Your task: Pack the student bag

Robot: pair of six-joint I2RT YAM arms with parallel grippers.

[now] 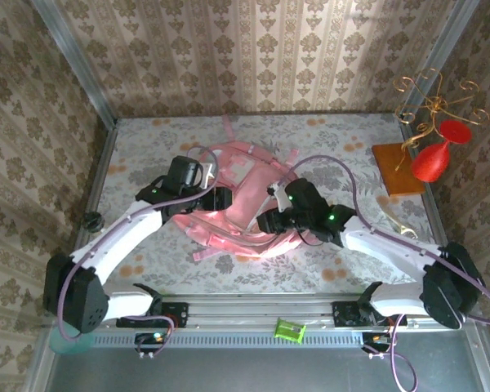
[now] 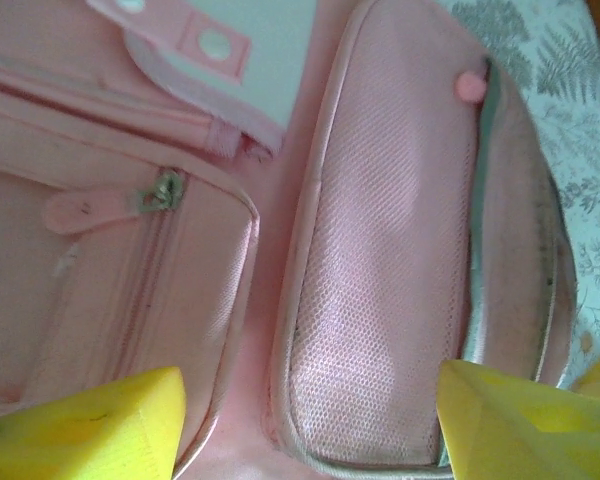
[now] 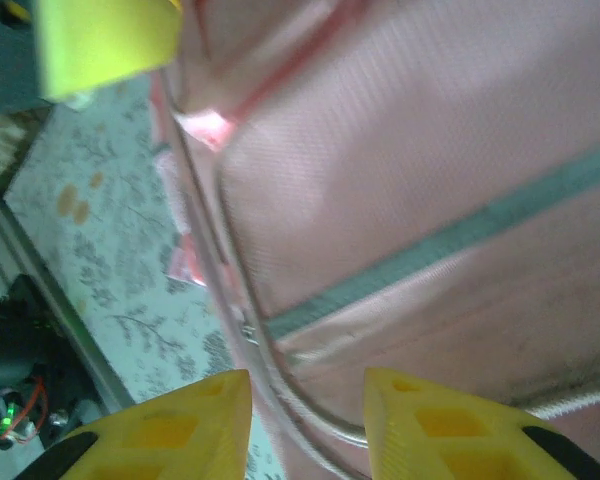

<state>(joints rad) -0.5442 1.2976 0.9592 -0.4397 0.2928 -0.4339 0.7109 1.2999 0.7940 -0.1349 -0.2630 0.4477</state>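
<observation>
You had one student bag (image 1: 241, 219) at twelve o'clock. Your left gripper (image 2: 310, 400) and right gripper (image 3: 308, 385) both stood spread.

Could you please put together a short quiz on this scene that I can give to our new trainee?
1. True or false: the student bag lies on the table between the two arms.
2. What colour is the vase at the table's far right? A) red B) blue C) white
3. In the left wrist view, do the fingers of the left gripper stand apart or together above the mesh pocket?
Key: 1 true; 2 A; 3 apart.
</observation>
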